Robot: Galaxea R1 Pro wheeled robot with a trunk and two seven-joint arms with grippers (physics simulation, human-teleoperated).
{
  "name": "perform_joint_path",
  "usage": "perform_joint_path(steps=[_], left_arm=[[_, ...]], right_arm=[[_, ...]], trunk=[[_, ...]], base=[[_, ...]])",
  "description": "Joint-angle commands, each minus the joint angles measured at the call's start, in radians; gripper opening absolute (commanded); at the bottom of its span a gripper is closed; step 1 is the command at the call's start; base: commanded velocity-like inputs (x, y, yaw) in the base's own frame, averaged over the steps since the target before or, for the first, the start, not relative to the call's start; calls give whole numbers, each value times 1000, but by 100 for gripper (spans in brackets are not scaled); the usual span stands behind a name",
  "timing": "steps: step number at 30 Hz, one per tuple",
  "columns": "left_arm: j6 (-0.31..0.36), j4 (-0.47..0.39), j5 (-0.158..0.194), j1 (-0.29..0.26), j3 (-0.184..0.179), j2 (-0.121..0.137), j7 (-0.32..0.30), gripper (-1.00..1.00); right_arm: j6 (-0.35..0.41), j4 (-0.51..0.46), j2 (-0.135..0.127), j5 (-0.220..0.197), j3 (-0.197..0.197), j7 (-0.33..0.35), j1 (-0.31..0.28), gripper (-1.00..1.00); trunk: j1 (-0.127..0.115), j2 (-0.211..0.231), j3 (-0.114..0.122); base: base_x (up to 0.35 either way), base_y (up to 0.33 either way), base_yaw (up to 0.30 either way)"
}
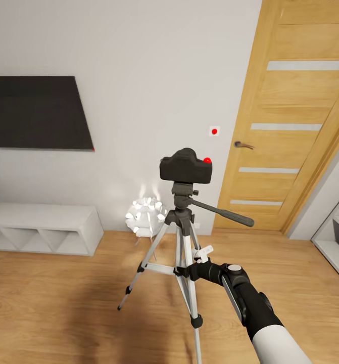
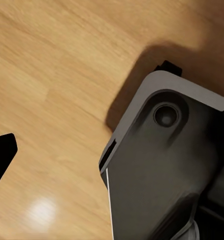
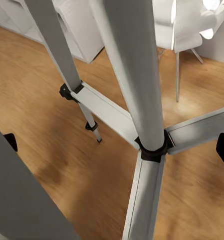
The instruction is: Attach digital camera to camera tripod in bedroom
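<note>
Nearest, the right claw [image 1: 193,263] stands spread around the centre column of the one camera tripod [image 1: 182,237], whose three silver legs splay around it, while one digital camera [image 1: 186,167] sits on the head above it.

The camera [image 1: 186,166] sits on top of the tripod [image 1: 182,237], which stands on the floor [image 1: 63,303] in front of the wall [image 1: 139,76]. The lamp [image 1: 146,216] stands behind the tripod, to its left. The shelf unit [image 1: 40,228] lies further left against the wall. The door [image 1: 290,126] is right of the tripod. The right gripper [image 1: 202,260] is at the tripod's centre column, among the legs.
</note>
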Motion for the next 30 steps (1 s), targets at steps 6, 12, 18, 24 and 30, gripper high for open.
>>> perform_joint_path(steps=[6,12,18,24,30], left_arm=[[2,0,8,-1,-8,-1,3,100],[2,0,9,-1,-7,-1,3,100],[1,0,9,-1,-8,-1,3,100],[1,0,9,-1,-8,-1,3,100],[1,0,9,-1,-8,-1,3,100]], right_arm=[[3,-2,0,9,-2,4,-1,100],[3,-2,0,9,-2,4,-1,100],[3,-2,0,8,-3,4,-1,100],[4,-2,-1,10,-4,4,-1,100],[6,-2,-1,11,-5,3,-1,100]], trunk=[[0,-2,-2],[0,-2,-2],[0,-2,-2],[0,-2,-2],[0,-2,-2]], base=[[-203,0,0],[-310,0,0],[-337,0,0],[-343,0,0],[-345,0,0]])
